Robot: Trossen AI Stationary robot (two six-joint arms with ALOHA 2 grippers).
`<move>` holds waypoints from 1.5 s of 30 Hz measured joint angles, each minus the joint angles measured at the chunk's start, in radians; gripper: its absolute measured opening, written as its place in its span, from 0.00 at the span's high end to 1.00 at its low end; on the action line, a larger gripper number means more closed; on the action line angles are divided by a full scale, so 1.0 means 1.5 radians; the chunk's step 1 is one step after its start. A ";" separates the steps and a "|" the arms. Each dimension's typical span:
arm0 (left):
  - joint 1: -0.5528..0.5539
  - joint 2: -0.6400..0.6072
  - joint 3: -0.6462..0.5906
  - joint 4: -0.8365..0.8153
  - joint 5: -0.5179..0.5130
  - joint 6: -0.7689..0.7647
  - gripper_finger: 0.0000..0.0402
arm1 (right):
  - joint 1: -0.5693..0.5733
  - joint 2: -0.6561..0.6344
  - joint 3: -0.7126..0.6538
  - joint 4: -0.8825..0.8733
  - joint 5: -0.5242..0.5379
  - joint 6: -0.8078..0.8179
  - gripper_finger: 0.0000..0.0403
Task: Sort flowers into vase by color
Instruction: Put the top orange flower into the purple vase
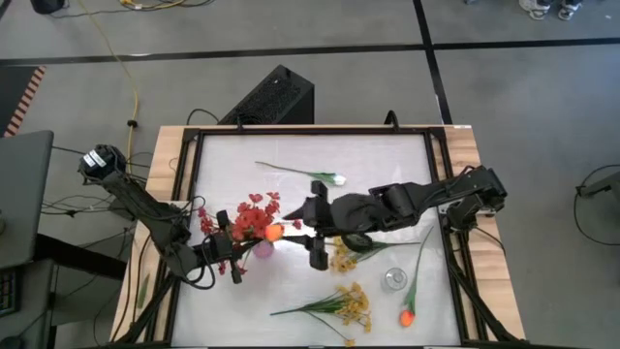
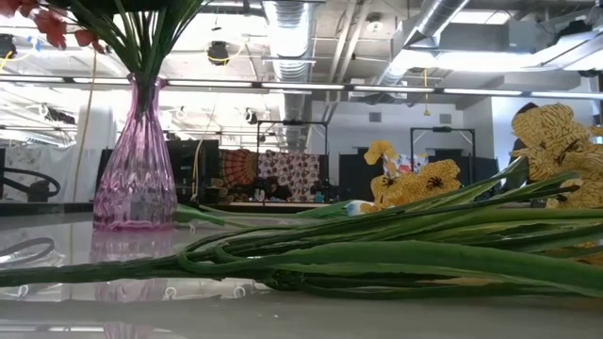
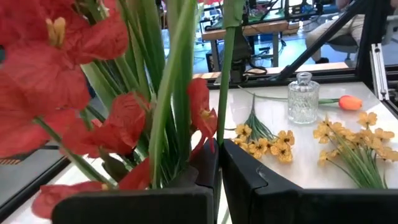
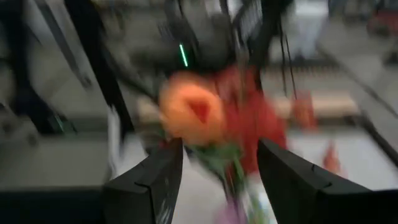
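A pink glass vase (image 1: 263, 249) (image 2: 137, 179) stands on its base left of centre, with red flowers (image 1: 254, 211) (image 3: 56, 81) standing in it. An orange tulip (image 1: 274, 233) (image 4: 191, 112) sits among the red blossoms, just above the vase. My left gripper (image 1: 235, 254) (image 3: 219, 162) is beside the bouquet, shut on a green stem. My right gripper (image 1: 315, 233) (image 4: 221, 180) is open just right of the tulip, its fingers standing either side of the tulip's stem without touching it. Yellow sprays (image 1: 351, 305) (image 3: 354, 140), a white-bud flower (image 1: 325, 177) and a second tulip (image 1: 407, 316) lie on the table. My left gripper pinches one thin green stem (image 3: 225, 93) between its two fingers, at blossom height above the vase. The fingers come level from the table's left and lie across the stem, which stands upright and runs up out of the wrist view. Which flower it belongs to I cannot tell.
A small clear glass bottle (image 1: 392, 280) (image 3: 303, 98) stands right of centre near the front. Long green stems (image 2: 377, 254) and a second yellow spray (image 1: 342, 260) lie close in front of the low camera. A black frame (image 1: 441, 194) borders the white table.
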 joint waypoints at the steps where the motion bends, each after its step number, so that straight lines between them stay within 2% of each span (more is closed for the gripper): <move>1: 0.000 0.000 0.000 0.000 0.000 0.000 1.00 | 0.000 0.000 0.001 0.034 -0.006 -0.006 0.43; 14: 0.000 0.000 0.000 0.000 0.011 -0.002 1.00 | -0.016 0.007 0.001 0.051 -0.033 -0.010 0.45; 18: 0.000 0.000 0.000 0.001 0.017 -0.018 1.00 | -0.018 0.029 -0.001 0.045 -0.039 -0.001 0.53; 22: -0.002 0.000 0.000 0.000 0.021 -0.044 0.98 | -0.017 0.043 -0.001 0.051 -0.040 -0.001 0.66; 27: -0.004 0.000 0.000 0.010 0.041 -0.051 0.87 | -0.016 0.044 -0.001 0.048 -0.040 -0.001 0.84; 32: -0.004 -0.004 0.009 0.010 0.049 -0.065 0.71 | -0.017 0.042 -0.001 0.048 -0.040 -0.001 0.96; 35: -0.005 -0.012 0.023 0.008 0.060 -0.063 0.62 | -0.017 0.042 -0.001 0.047 -0.040 -0.001 0.96; 39: -0.005 -0.042 0.040 0.002 0.090 -0.061 0.53 | -0.016 0.042 -0.001 0.046 -0.040 0.000 0.91; 45: -0.006 -0.103 0.067 -0.050 0.095 -0.061 0.49 | -0.018 0.042 -0.001 0.045 -0.040 0.006 0.93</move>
